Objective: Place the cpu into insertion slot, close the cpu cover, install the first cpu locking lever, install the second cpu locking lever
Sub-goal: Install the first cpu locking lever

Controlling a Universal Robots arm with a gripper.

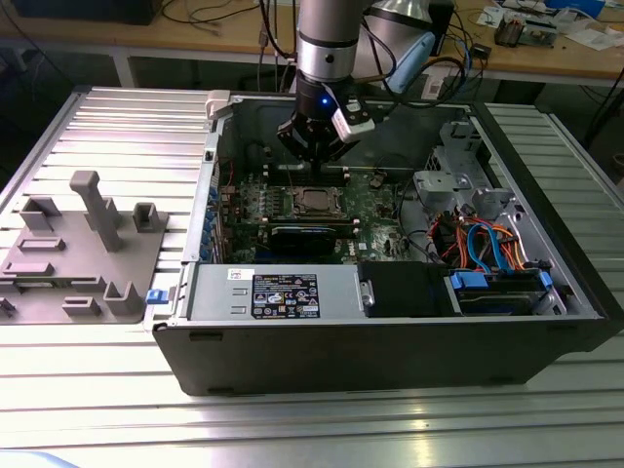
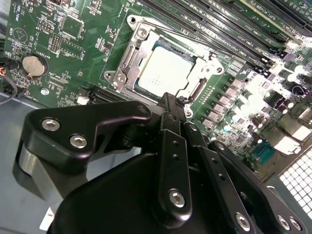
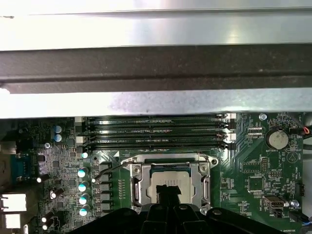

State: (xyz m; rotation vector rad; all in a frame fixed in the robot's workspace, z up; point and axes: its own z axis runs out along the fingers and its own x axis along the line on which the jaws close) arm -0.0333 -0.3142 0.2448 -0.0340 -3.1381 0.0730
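Cpu (image 2: 165, 70) is seen lying in the slot (image 2: 127, 63) under the cover (image 2: 207, 68), mid-frame. Gripper (image 2: 171, 103) is held just above it, clenched, grasping nothing.

Arm (image 1: 327, 44) comes down near-vertical from top of exterior view, silver-grey wrist section, blue light lit on its lower end. Black gripper (image 1: 314, 156) hangs below wrist, pointing straight down. White-and-black camera module (image 1: 352, 121) clipped to wrist on exterior view's right. In second wrist view, gripper (image 2: 174, 103) shows black linkage bars with silver bolts; jaws drawn together, tips meeting, nothing between them. In first wrist view, gripper (image 3: 168, 191) tips appear pressed together likewise.
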